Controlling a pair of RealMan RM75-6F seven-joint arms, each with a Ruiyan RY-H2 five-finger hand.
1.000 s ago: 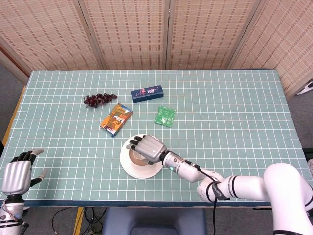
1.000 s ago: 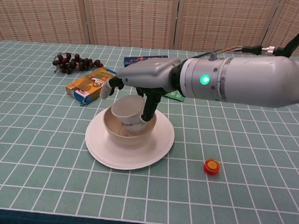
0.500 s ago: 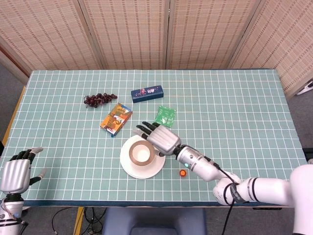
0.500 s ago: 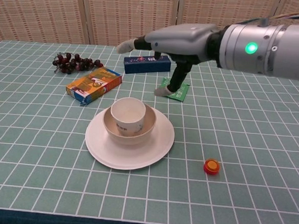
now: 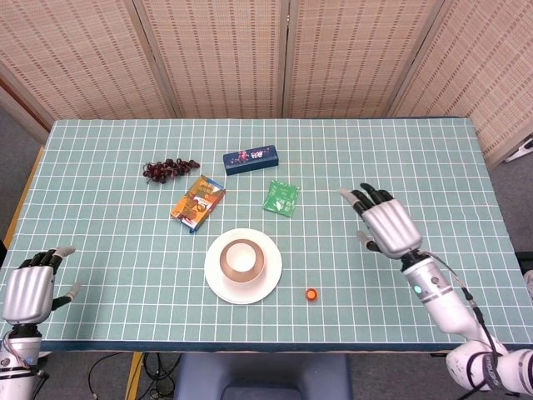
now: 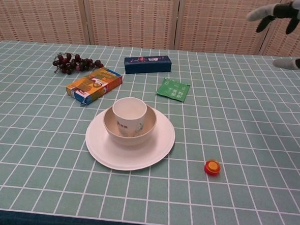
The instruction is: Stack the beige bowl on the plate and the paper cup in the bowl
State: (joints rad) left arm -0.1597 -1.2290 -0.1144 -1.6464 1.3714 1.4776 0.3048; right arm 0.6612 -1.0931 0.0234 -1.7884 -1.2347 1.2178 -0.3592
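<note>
A white plate (image 5: 266, 283) (image 6: 158, 148) lies near the table's front middle. On it rests the beige bowl (image 5: 256, 271) (image 6: 144, 134), and the paper cup (image 5: 240, 259) (image 6: 129, 113) stands upright inside the bowl. My right hand (image 5: 388, 227) (image 6: 290, 19) is open, fingers spread, raised well to the right of the stack and holding nothing. Off the table's front left corner hangs my left hand (image 5: 30, 288), open and empty; the chest view does not show it.
A small red-orange cap (image 5: 311, 294) (image 6: 212, 167) lies right of the plate. Behind the stack are an orange snack box (image 5: 198, 202) (image 6: 94, 84), a green packet (image 5: 281, 197) (image 6: 173, 89), a dark blue box (image 5: 251, 158) (image 6: 147, 64) and dark grapes (image 5: 169, 170) (image 6: 74, 63).
My right hand let go of the cup in the bowl, opened, lifted and swung far to the right, away from the stack. The left hand barely moved.
</note>
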